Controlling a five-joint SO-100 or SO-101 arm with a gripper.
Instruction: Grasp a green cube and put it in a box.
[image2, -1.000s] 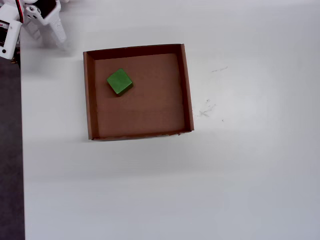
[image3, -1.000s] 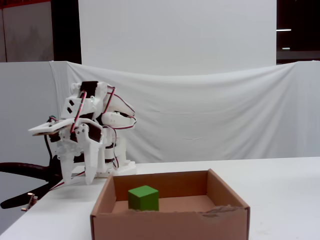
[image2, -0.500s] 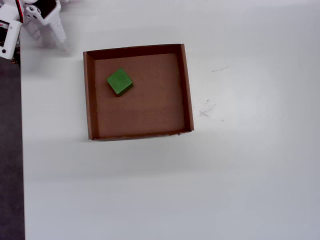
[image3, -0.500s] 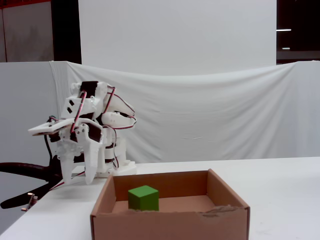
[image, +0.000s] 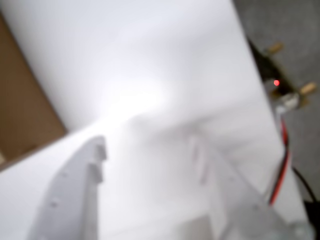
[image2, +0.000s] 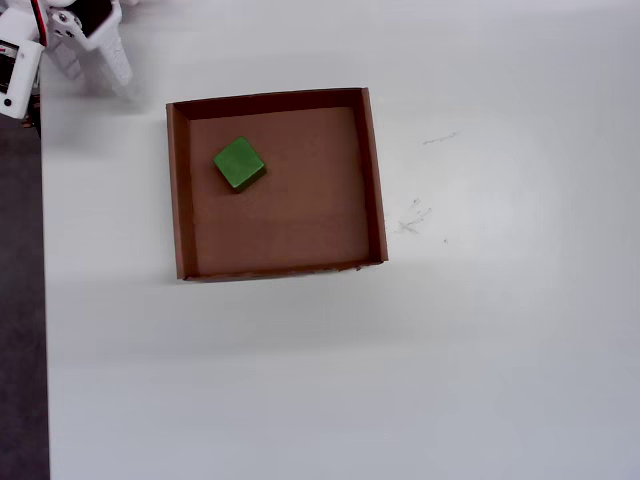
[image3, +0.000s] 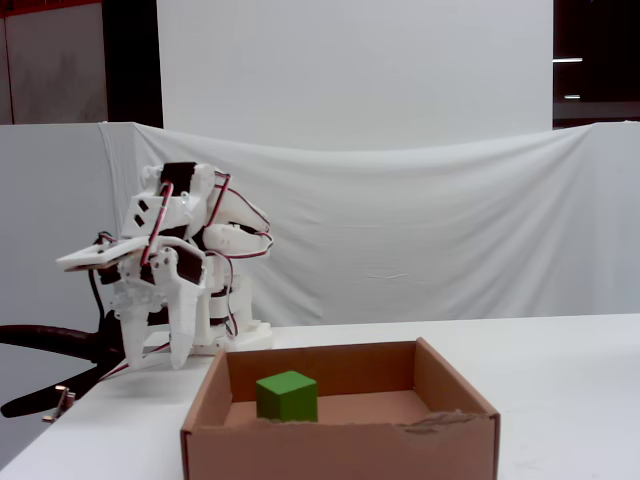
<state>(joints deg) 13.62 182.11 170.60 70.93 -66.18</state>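
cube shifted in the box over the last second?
No. In the overhead view the cube sits at the same spot near the box's upper-left corner, and the fixed view agrees.

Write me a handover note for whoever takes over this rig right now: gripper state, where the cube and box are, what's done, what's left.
Gripper: open, empty, folded back near the arm's base, pointing down at the table outside the box.
Green cube: lying on the floor of the brown cardboard box, toward the upper left in the overhead view, clear of the walls.
Done: cube is in the box.
Left: nothing visible; no other cubes on the table.
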